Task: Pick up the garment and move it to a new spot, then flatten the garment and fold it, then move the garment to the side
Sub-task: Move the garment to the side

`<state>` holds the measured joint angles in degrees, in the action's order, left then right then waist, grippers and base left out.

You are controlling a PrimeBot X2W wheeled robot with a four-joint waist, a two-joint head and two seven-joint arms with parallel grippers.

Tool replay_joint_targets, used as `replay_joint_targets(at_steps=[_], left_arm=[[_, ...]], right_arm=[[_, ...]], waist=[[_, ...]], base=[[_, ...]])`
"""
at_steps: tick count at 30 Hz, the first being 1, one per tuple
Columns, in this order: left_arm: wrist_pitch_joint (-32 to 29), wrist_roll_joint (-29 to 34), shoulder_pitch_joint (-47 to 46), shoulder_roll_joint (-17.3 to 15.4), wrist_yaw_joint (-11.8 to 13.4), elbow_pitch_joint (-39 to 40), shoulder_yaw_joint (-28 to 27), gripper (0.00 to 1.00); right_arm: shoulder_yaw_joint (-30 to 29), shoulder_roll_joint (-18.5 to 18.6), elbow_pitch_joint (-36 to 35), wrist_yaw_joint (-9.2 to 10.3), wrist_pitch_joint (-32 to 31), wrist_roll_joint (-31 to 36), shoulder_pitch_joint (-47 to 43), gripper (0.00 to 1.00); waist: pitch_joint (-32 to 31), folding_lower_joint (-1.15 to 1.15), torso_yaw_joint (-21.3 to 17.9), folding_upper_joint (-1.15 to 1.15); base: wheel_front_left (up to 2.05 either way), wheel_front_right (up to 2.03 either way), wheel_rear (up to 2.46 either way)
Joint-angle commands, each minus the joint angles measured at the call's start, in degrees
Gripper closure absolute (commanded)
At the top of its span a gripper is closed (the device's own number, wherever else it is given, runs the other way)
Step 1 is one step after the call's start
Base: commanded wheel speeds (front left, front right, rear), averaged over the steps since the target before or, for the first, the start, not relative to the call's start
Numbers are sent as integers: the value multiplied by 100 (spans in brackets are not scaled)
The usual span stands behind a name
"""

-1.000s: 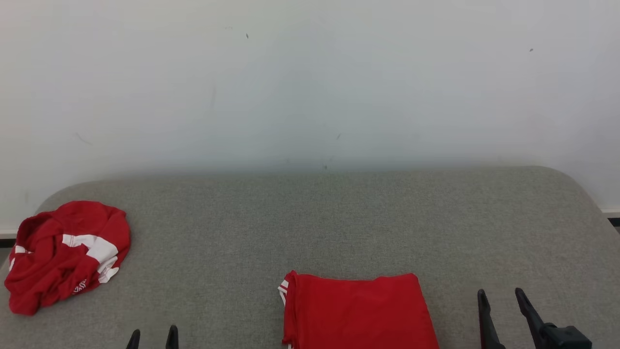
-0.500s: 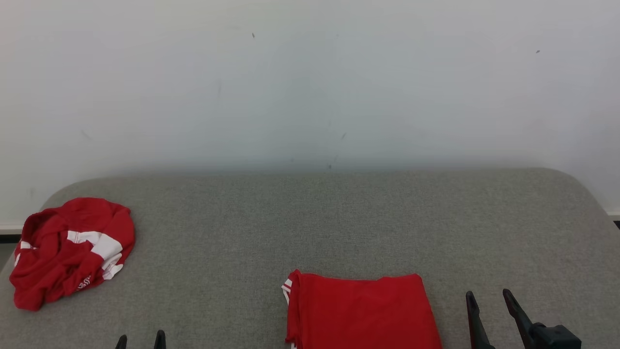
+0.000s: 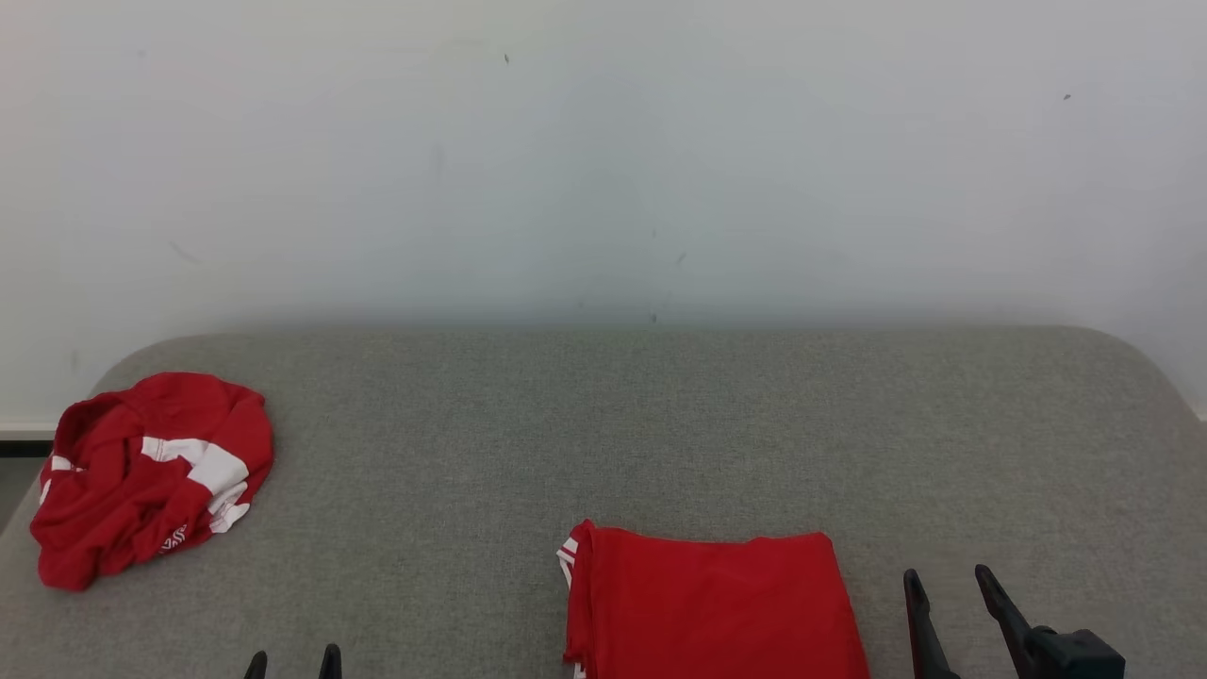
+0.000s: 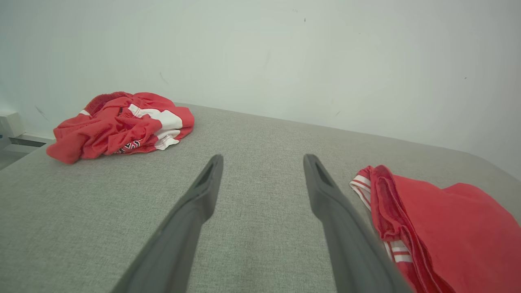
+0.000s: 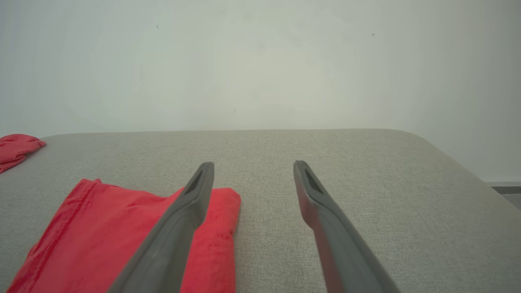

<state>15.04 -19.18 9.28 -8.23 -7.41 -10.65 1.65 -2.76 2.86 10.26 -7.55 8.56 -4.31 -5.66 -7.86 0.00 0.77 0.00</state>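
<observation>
A crumpled red-and-white garment (image 3: 151, 476) lies in a heap near the far left corner of the grey padded table (image 3: 603, 424). It also shows as the heap (image 4: 122, 126) and as a red scrap (image 5: 16, 148). A second red garment (image 3: 712, 608), folded into a flat rectangle, lies at the front centre. My left gripper (image 3: 292, 662) stands open over bare table, left of the folded garment (image 4: 447, 228); its jaws (image 4: 262, 158) hold nothing. Just right of the folded garment (image 5: 101, 232), my right gripper (image 3: 945, 580) is open and empty (image 5: 253, 164).
A plain pale wall (image 3: 603, 170) rises right behind the table. The table's corners are rounded, with floor showing past the left edge (image 3: 14, 471) and the right edge (image 5: 504, 191). Bare grey surface spreads across the middle and the right.
The whole head picture has shifted slightly, so the camera moved. My right gripper stands a little nearer the folded garment's right edge. Both garments lie as before, and both grippers stay open.
</observation>
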Motion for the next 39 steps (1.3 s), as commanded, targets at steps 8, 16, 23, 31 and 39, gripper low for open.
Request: replay_joint_targets(at_steps=[8,16,23,31,39], left_arm=[[15,-21,-76,-43,-7,-22,75,0],[15,-31,-123,-34,-7,9,89,0],[15,-83,-201,-44,-2,-27,233,0],[15,-149,-264,-92,-2,-54,337,0],[15,-165,-387,-147,-2,-7,365,0]], right_arm=[[-9,16,76,10,-1548,-388,371,0],[-279,9,478,10,-3742,-242,1054,0],[-452,2,722,10,-4583,158,1250,0],[-564,3,908,10,-4893,-57,1155,0],[-594,0,1424,10,-4954,-123,1321,0]], waist=[[49,0,137,0],[198,0,356,0],[363,0,665,0],[522,0,918,0],[654,0,963,0]], base=[[0,0,0],[0,0,0],[0,0,0],[0,0,0],[0,0,0]])
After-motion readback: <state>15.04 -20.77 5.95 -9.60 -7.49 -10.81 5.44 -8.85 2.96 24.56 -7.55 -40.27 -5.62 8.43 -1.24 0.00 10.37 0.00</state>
